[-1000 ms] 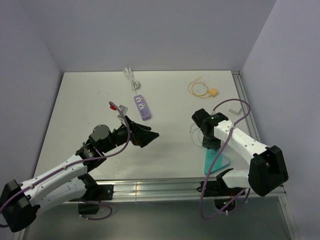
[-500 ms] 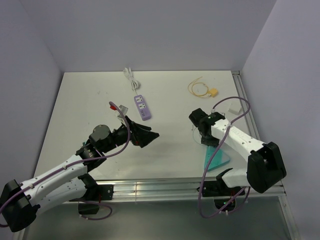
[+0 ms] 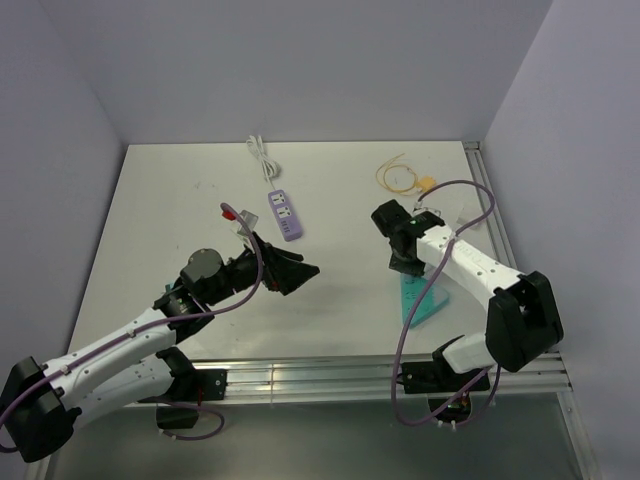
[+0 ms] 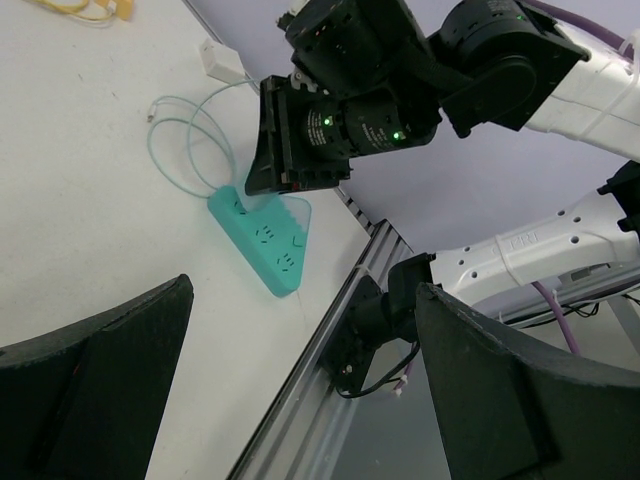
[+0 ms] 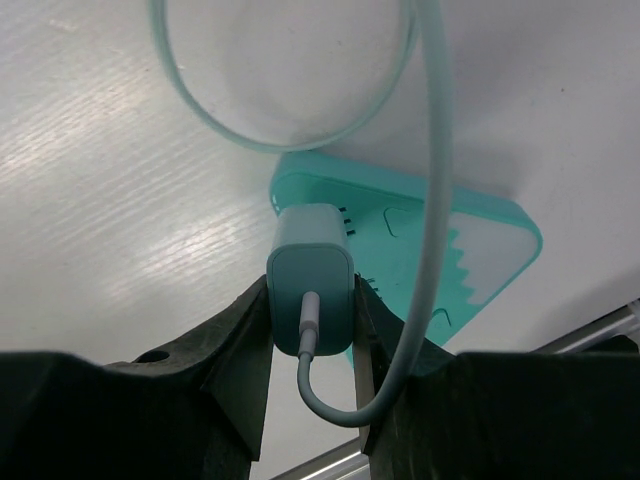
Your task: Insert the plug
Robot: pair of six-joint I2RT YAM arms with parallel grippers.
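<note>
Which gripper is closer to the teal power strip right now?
Right. The right gripper hangs over the teal power strip, clamped on a mint plug; the left gripper, open, sits well off to its left.

Left arm [image 3: 110, 350]: white shell links, black joint housings, grey round cap [image 3: 200, 266] near the wrist. Purple cable [image 3: 245, 285] runs alongside, with a red connector [image 3: 226, 211] at its upper end. Left gripper [image 3: 298, 275]: black, with broad matte fingers [image 4: 90, 380].

Right arm [image 3: 470, 272]: same white links, bulky black elbow block [image 3: 522, 325], second purple cable [image 3: 468, 188]. Two green lights [image 4: 325, 122] on the black wrist. Faint lettering [image 4: 525, 243] on a white link, unreadable. Right gripper [image 3: 405, 265]: black fingers [image 5: 235, 350].
</note>
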